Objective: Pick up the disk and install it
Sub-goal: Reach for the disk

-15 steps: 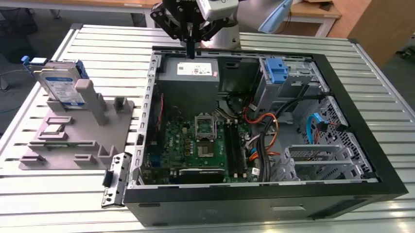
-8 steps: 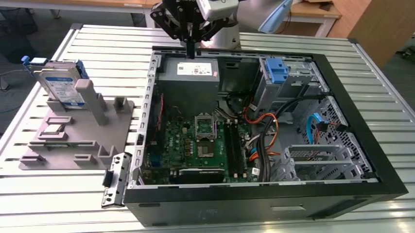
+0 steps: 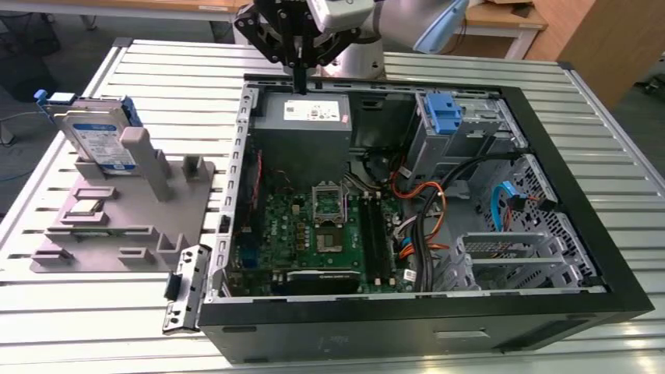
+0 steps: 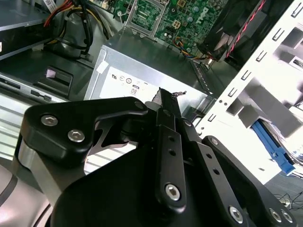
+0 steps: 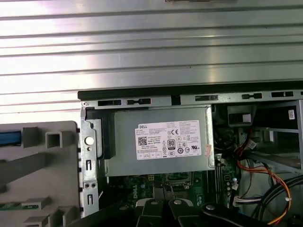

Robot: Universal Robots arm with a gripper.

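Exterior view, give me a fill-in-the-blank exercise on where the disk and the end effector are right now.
1. The disk stands outside the case, on the exterior view's ____ side.
2. The end effector hovers above the ____, a grey box with a white sticker.
3. The end effector holds ____.
4. The upright latch piece inside the case is ____.
Missing words: left; power supply; nothing; blue.

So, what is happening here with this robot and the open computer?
The robot arm's black gripper hangs, shut and empty, over the grey metal power supply box inside the open black computer case. The flat silver hard disk with a blue-and-white label stands upright in a grey plastic holder at the exterior view's left, not yet picked up.
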